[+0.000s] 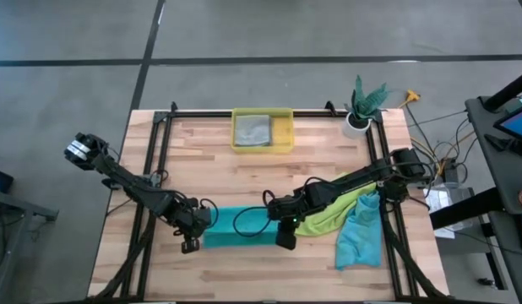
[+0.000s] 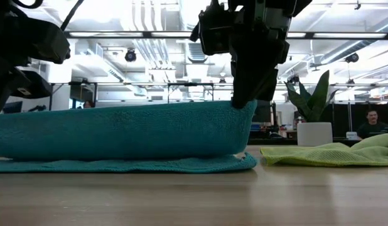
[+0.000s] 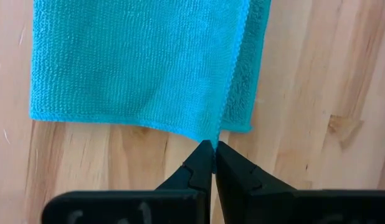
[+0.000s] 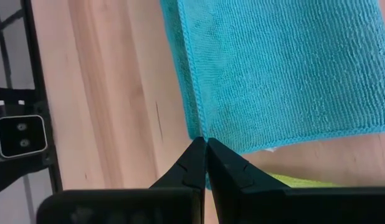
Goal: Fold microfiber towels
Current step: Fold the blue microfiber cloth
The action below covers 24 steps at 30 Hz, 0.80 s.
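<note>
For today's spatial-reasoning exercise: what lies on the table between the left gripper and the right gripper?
In the high view, the teal towel spans the stretch between the left gripper and the right gripper; each is shut on one corner of it. The low view shows its upper layer lifted.

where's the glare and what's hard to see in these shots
Low view: bright ceiling lights backlight the scene, so the right claw pinching the teal towel is a dark silhouette. High view: even light, soft shadows beneath the arms. Left wrist view: the left claw and towel weave are sharp, no glare.
</note>
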Each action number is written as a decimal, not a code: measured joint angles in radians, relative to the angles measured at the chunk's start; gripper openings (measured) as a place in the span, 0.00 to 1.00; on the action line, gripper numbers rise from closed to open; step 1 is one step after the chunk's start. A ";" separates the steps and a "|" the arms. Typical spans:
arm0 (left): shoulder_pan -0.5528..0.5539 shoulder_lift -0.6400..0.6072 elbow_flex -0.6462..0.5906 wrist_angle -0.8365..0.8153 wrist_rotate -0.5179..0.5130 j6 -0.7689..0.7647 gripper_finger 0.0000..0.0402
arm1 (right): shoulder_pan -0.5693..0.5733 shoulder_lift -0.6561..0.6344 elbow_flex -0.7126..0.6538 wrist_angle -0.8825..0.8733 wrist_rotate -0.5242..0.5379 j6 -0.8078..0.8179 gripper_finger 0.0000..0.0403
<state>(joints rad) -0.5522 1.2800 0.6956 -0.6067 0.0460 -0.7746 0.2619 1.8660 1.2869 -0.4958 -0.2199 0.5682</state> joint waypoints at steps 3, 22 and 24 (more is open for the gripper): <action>0.000 0.000 0.000 -0.002 0.001 0.000 0.00 | 0.000 0.000 0.000 0.016 0.000 0.000 0.02; 0.000 0.000 0.000 0.002 0.002 0.005 0.00 | 0.001 0.000 0.000 0.016 -0.023 0.001 0.08; 0.000 0.000 0.000 0.002 0.004 0.005 0.00 | 0.001 0.000 0.000 0.024 -0.023 0.001 0.12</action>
<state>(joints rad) -0.5522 1.2804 0.6956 -0.6052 0.0495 -0.7696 0.2626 1.8660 1.2865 -0.4719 -0.2432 0.5690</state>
